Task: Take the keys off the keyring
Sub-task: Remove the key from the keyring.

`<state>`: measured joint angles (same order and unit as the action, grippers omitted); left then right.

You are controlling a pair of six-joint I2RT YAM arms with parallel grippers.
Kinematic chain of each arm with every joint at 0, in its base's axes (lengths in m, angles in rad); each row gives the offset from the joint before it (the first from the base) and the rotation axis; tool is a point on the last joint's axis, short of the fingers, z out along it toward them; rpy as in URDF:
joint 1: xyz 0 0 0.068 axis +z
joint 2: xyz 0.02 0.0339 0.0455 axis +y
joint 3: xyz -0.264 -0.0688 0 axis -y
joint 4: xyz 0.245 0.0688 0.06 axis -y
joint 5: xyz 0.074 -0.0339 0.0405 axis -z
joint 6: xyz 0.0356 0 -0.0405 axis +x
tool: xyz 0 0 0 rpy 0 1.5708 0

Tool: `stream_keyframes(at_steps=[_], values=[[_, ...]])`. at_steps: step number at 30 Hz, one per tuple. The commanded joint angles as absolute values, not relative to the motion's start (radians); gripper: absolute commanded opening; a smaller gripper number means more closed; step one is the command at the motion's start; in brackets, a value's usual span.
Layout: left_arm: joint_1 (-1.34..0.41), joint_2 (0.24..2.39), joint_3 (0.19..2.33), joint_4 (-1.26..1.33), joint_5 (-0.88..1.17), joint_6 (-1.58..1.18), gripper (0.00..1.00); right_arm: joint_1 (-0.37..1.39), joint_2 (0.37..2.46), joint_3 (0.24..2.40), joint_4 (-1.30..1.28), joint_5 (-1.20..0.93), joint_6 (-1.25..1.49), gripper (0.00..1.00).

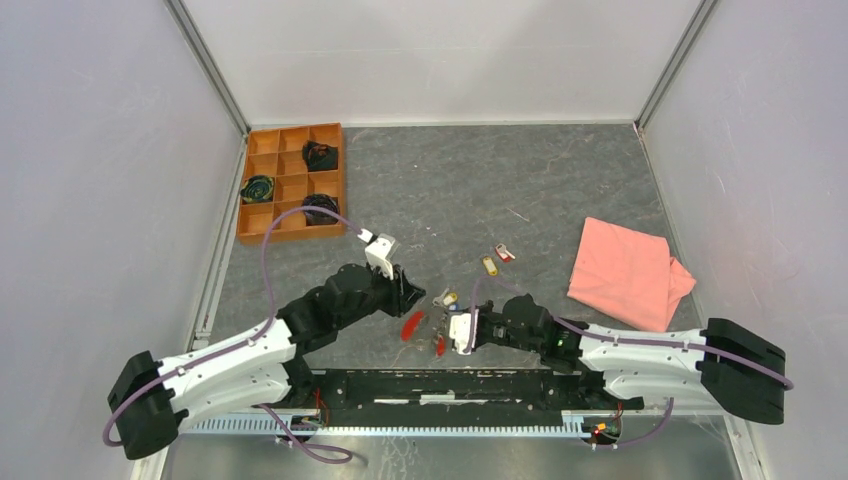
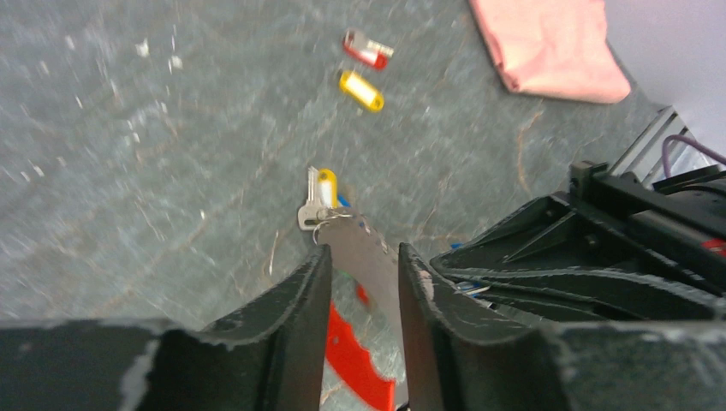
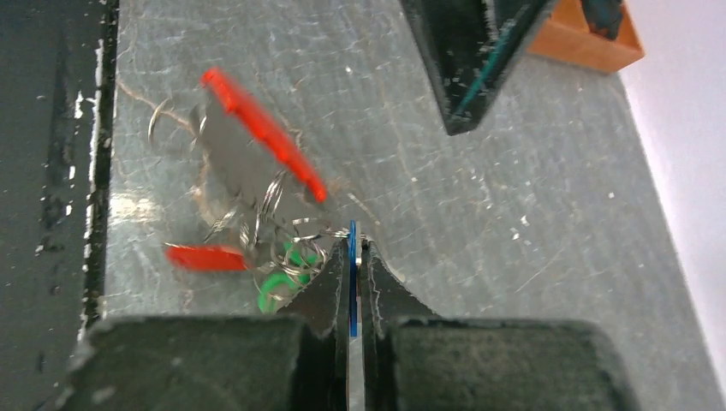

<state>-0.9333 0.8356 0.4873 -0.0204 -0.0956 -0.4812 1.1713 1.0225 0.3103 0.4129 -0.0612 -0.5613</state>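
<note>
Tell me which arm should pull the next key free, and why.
Right. The right claw is already shut on the blue key at the keyring. The left claw is open over the strap.

Two keys (image 1: 490, 265) between keyring (image 1: 412, 325) and cloth (image 1: 628, 272).

This looks like a robot test lab, because a left robot arm (image 1: 230, 365) and a right robot arm (image 1: 650, 350) are bolted at 6 o'clock on a grey table (image 1: 450, 180) boxed in by plain white walls (image 1: 430, 50), with an orange sorting tray (image 1: 292, 238) at 10 o'clock.
</note>
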Motion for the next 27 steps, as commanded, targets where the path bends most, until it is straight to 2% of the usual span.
stream_keyframes(at_steps=[1, 6, 16, 27], values=[[-0.93, 0.861, 0.397, 0.214, -0.027, -0.592, 0.33, 1.173, 1.035, 0.23, 0.661, -0.054, -0.435, 0.0], [-0.934, 0.91, 0.323, 0.345, 0.039, -0.599, 0.28, 1.173, 1.041, 0.182, 0.708, -0.033, -0.385, 0.0], [-1.001, 0.958, 0.205, 0.646, 0.068, -0.474, 0.29, 1.173, 1.004, 0.165, 0.699, -0.014, -0.424, 0.0], [-1.037, 1.08, 0.063, 1.018, 0.064, -0.139, 0.33, 1.173, 0.968, 0.137, 0.672, -0.016, -0.477, 0.0]])
